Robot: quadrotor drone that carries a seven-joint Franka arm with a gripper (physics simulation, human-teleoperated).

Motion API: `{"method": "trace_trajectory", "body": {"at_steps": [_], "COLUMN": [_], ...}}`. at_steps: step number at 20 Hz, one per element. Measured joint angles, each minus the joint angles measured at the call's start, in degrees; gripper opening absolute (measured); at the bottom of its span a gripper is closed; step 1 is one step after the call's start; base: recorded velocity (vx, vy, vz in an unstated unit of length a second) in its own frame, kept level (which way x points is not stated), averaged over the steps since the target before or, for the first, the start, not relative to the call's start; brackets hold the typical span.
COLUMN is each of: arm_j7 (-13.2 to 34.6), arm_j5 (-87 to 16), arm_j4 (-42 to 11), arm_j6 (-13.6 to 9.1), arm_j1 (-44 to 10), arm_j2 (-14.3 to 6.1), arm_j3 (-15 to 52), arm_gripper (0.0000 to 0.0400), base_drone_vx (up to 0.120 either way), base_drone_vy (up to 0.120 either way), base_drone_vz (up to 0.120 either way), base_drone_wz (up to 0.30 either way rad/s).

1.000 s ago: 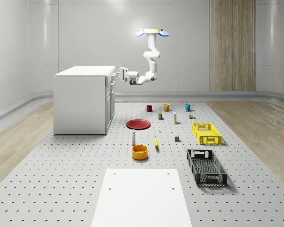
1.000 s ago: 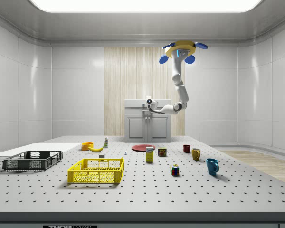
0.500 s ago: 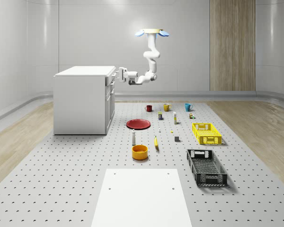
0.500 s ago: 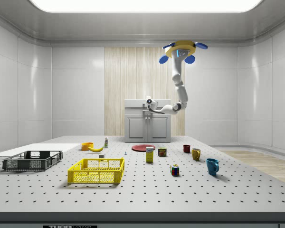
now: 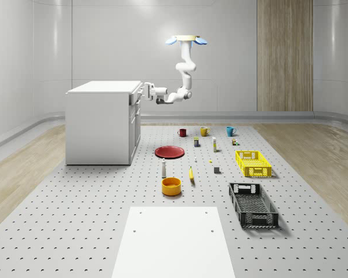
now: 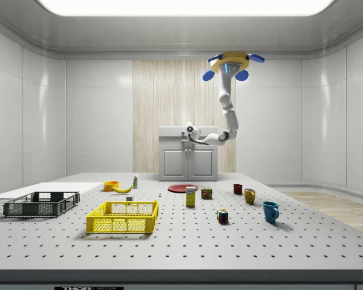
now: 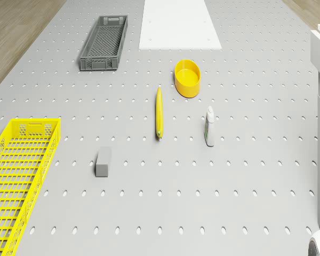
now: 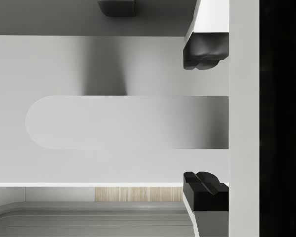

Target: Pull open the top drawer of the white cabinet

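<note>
1. The white box-shaped cabinet (image 5: 101, 121) stands on the grey perforated floor (image 5: 75, 220), toward the far left corner in the whole-scene view; in the side view it sits at the far edge, against the wood-panelled wall strip (image 6: 181, 103).
2. Its front, seen in the side view, shows a narrow top drawer (image 6: 172, 144) above two panelled doors, and the drawer face stands out a little from the front.
3. The drone (image 5: 186, 40), with a yellow body and blue rotors, hovers high in the air, out in front of the cabinet and above the far end of the floor.
4. Its white jointed arm (image 5: 185, 72) hangs down and bends toward the cabinet's upper front edge.
5. The pincer (image 5: 143, 91) is at top-drawer height, right against the cabinet front.
6. From the wrist, both dark fingertips (image 8: 205, 52) stand wide apart, one on each side of a pale rounded bar (image 8: 123, 122); they do not touch it.
</note>
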Motion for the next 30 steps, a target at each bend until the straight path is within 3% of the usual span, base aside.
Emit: {"method": "trace_trajectory", "body": {"at_steps": [3,8,15,30], "arm_j7": [-0.1,-0.2,0.2,1.8], "arm_j5": [0.1,0.2,-0.1,-1.3], "arm_j4": [0.3,0.5,-0.8,-4.1], "arm_j6": [0.2,0.4,-0.7,-3.6], "arm_j1": [0.0,-0.1,-0.3,-0.8], "arm_j2": [0.3,0.5,-0.8,-4.0], "arm_j3": [0.2,0.4,-0.3,-2.4], "arm_gripper": [0.0199,0.0132,0.0110,0.0112], "base_drone_vx": [0.000,0.000,0.000,0.000], "base_drone_vy": [0.000,0.000,0.000,0.000], "base_drone_vz": [0.000,0.000,0.000,0.000], "base_drone_wz": [0.000,0.000,0.000,0.000]}}
